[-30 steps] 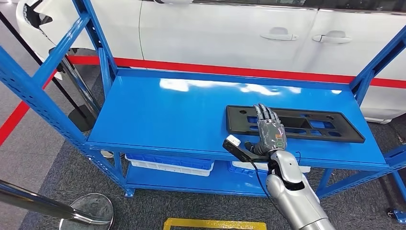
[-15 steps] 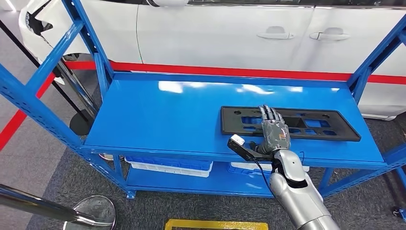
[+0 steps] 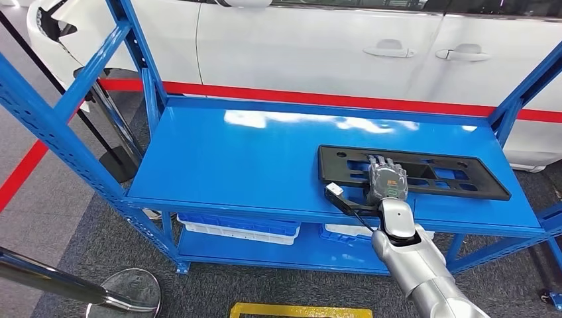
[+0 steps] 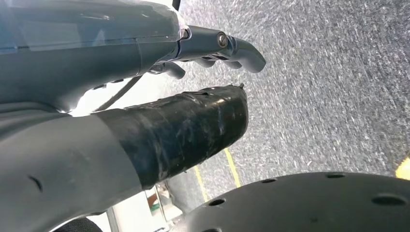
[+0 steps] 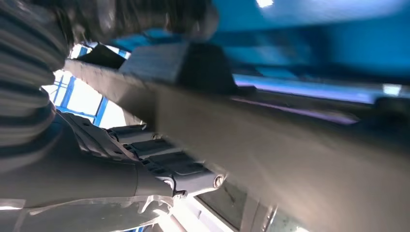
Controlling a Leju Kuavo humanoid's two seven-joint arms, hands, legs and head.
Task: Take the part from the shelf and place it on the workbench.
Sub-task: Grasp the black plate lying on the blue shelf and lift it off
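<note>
blue metal shelf [image 3: 265,159] stands in front of a white car [image 3: 318,46], with a red barrier belt strung above the floor behind it. on the shelf's top deck, toward the right side, lies a flat black plastic part [image 3: 457,177], long and rectangular with several cut-out slots. the robot's silver right arm reaches up from below, and its right hand [image 3: 386,177] lies over the left half of the part, fingers [image 3: 379,161] stretched forward across the top surface. the right wrist view is blurred: the part's edge passes between the thumb above and the darker fingers below, so the hand seems to be closing around the edge, but whether it truly grips cannot be told. the left hand [image 4: 145,87] hangs over grey speckled floor [image 4: 329,87], holding nothing, fingers loosely curled and apart from the thumb. on the lower shelf deck sit pale bins [image 3: 235,228]. a chrome stanchion base [image 3: 122,298] stands on the floor at lower left.
</note>
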